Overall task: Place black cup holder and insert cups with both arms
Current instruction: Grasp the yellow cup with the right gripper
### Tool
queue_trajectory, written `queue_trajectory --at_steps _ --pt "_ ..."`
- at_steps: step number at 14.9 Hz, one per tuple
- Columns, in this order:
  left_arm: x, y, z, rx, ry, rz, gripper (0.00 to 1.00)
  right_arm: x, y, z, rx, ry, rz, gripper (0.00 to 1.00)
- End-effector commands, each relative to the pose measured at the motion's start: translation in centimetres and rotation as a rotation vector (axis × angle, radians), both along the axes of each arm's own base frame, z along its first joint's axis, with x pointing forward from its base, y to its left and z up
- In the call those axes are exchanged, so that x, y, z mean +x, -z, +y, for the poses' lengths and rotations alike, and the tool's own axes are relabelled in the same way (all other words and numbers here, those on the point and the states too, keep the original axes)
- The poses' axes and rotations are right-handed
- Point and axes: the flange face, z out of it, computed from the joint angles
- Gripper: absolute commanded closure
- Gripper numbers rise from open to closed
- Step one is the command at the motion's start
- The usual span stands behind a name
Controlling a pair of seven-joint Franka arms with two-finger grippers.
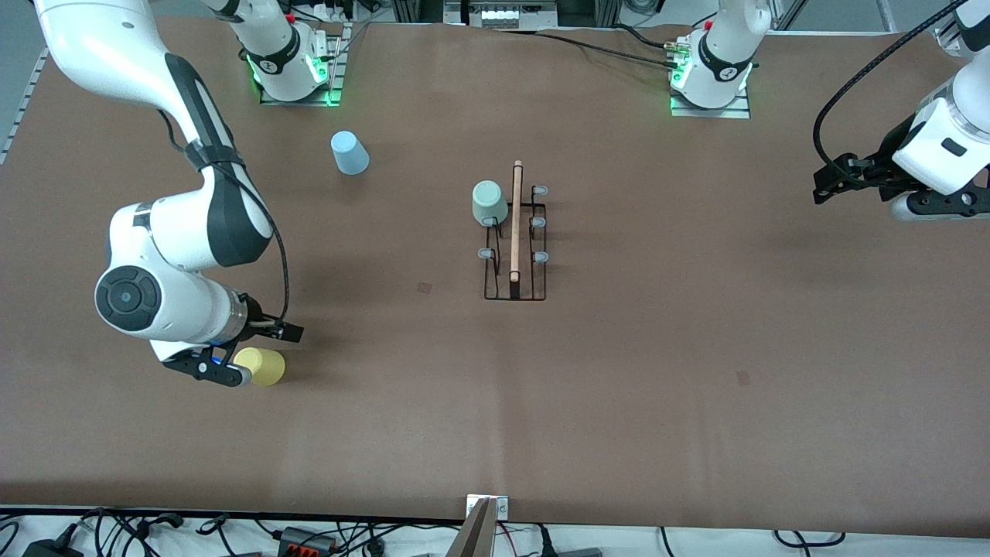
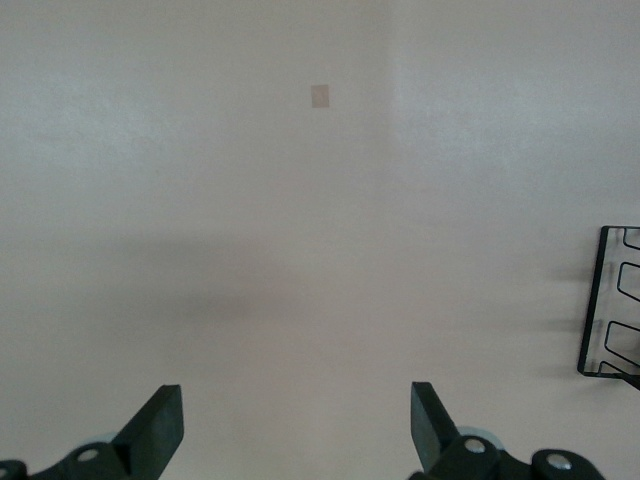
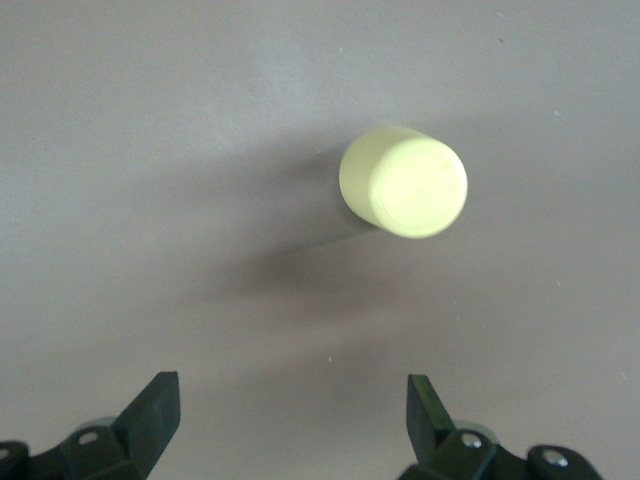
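The black cup holder [image 1: 516, 232] stands at the table's middle, its wooden bar on top. The mint green cup [image 1: 489, 203] sits upturned on one of its pegs. The light blue cup [image 1: 350, 152] stands upturned near the right arm's base. The yellow cup [image 1: 263, 366] is on the table toward the right arm's end, its closed base facing the right wrist view [image 3: 405, 182]. My right gripper [image 1: 271, 356] hangs open just above and beside the yellow cup, nothing between its fingers [image 3: 290, 415]. My left gripper [image 1: 866, 193] waits open and empty [image 2: 297, 420] at the left arm's end.
The table is covered with brown cloth [image 1: 696, 348]. An edge of the cup holder shows in the left wrist view [image 2: 612, 305]. Cables and a metal bracket [image 1: 487, 510] lie along the table edge nearest the front camera.
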Motion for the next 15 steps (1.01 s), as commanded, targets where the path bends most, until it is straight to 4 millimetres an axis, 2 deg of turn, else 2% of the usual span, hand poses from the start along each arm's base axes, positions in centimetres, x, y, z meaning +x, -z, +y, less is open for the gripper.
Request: queue_trajectory --at_steps 1,3,4,7,9,15 --pt "0.3 -0.5 0.1 0.010 0.008 0.006 0.00 1.4 1.2 -1.7 0.015 -0.045 -0.059 0.00" --pt "0.3 -0.5 0.1 0.010 0.008 0.006 0.00 2.5 2.7 -5.0 0.035 -0.094 -0.093 0.00" --pt "0.3 -0.5 0.1 0.010 0.008 0.006 0.00 2.8 3.2 -6.0 0.038 -0.117 -0.102 0.00" --pt "0.3 -0.5 0.1 0.010 0.008 0.006 0.00 3.2 3.9 -7.3 0.042 -0.153 -0.118 0.00" --pt "0.3 -0.5 0.1 0.010 0.008 0.006 0.00 3.3 5.2 -8.3 0.046 -0.207 -0.107 0.00" --pt "0.3 -0.5 0.2 0.010 0.007 0.006 0.00 3.7 8.1 -8.9 0.059 -0.267 -0.129 0.00"
